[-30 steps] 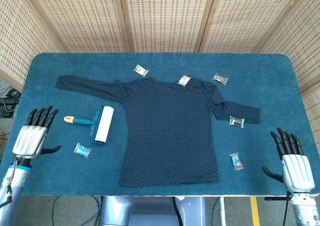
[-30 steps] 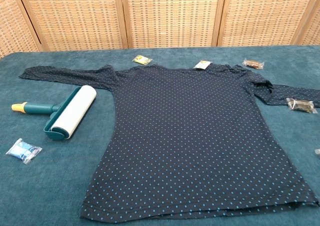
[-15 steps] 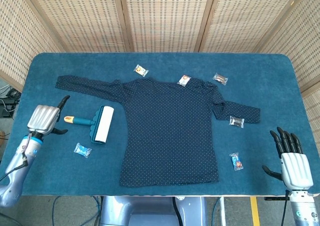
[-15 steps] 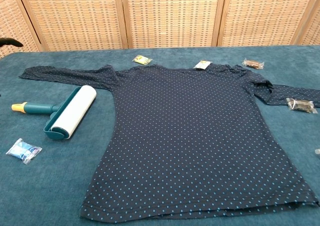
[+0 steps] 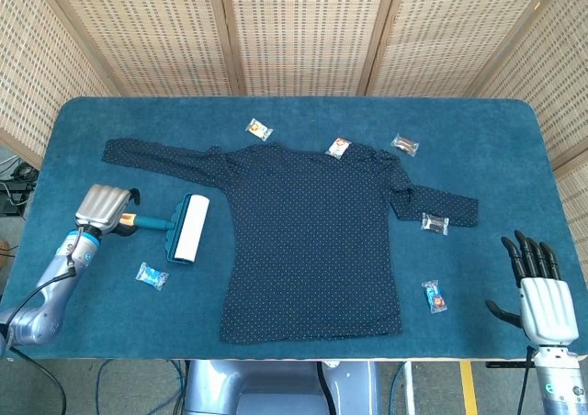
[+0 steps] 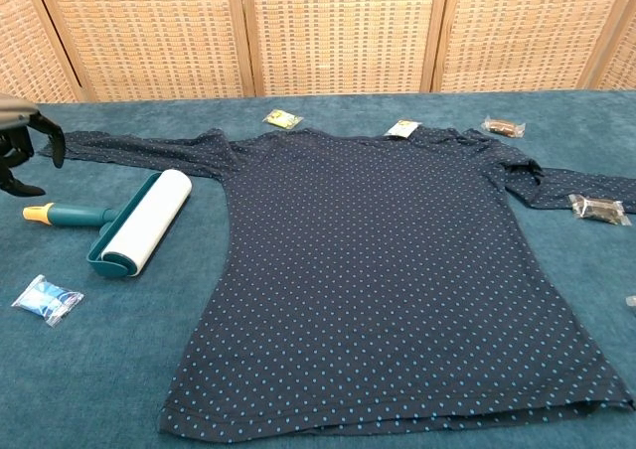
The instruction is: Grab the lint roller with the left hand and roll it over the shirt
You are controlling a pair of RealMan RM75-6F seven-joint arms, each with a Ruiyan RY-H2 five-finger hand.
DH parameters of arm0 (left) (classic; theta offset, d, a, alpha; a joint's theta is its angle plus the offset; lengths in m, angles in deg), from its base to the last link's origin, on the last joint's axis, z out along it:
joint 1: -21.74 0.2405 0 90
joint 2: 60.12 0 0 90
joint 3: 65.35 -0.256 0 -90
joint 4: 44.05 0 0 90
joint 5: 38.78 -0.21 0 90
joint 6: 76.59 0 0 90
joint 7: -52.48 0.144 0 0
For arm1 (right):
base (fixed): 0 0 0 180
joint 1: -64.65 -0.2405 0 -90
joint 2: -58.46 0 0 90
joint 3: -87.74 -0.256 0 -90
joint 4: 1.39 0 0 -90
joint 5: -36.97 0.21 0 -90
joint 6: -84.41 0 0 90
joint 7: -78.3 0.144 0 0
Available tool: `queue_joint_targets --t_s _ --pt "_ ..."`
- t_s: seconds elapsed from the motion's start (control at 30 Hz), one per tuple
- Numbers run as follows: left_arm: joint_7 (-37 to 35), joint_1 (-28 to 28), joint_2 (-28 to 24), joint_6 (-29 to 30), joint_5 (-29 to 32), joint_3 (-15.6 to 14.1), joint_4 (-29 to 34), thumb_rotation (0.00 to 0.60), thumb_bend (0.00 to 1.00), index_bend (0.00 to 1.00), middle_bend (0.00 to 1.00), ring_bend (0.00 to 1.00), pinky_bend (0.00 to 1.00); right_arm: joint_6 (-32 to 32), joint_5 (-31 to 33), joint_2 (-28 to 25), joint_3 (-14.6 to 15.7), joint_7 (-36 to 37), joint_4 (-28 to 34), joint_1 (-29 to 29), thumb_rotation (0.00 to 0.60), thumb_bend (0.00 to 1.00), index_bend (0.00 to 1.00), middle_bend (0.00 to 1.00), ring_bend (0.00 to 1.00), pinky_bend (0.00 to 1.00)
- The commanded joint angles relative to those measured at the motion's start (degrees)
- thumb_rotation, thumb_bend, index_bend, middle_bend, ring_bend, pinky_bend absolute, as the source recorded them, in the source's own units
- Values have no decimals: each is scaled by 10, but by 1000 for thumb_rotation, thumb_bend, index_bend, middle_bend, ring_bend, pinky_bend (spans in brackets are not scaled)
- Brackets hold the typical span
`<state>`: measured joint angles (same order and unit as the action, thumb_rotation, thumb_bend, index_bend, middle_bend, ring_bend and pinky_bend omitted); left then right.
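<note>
A lint roller (image 5: 179, 229) (image 6: 129, 221) with a white drum, teal frame and yellow-tipped handle lies left of the shirt. The dark dotted shirt (image 5: 312, 241) (image 6: 388, 260) is spread flat in the middle of the blue table. My left hand (image 5: 104, 208) (image 6: 22, 146) hovers just over the yellow end of the handle, fingers partly closed and curved down, holding nothing. My right hand (image 5: 537, 286) stays open, fingers up, at the table's front right edge, far from the shirt.
Several small wrapped candies lie around: one (image 5: 152, 275) in front of the roller, one (image 5: 259, 129) and another (image 5: 338, 147) by the collar, others on the right near the sleeve (image 5: 435, 222). Wicker screens stand behind the table (image 5: 514, 149).
My left hand moved right and forward from the table's left edge until it hangs above the roller's handle end. The right hand sank slightly. The roller and shirt have not moved.
</note>
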<state>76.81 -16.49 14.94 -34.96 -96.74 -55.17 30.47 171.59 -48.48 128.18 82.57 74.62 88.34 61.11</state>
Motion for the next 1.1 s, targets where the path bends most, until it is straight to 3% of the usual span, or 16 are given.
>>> queue_joint_targets --t_s 0.03,0.43,1.1 --pt "11 -16 20 -15 13 -9 -25 600 312 399 844 749 695 1 2 1 -1 1 -2 0 600 137 0 0 0 0" --pt "43 -43 59 -18 29 -33 -75 600 309 410 844 750 695 13 8 1 -10 16 -12 3 600 137 0 0 0 0" --pt "49 -57 83 -32 29 -68 -122 600 310 408 844 750 695 6 13 4 -10 15 -17 2 600 137 0 0 0 0"
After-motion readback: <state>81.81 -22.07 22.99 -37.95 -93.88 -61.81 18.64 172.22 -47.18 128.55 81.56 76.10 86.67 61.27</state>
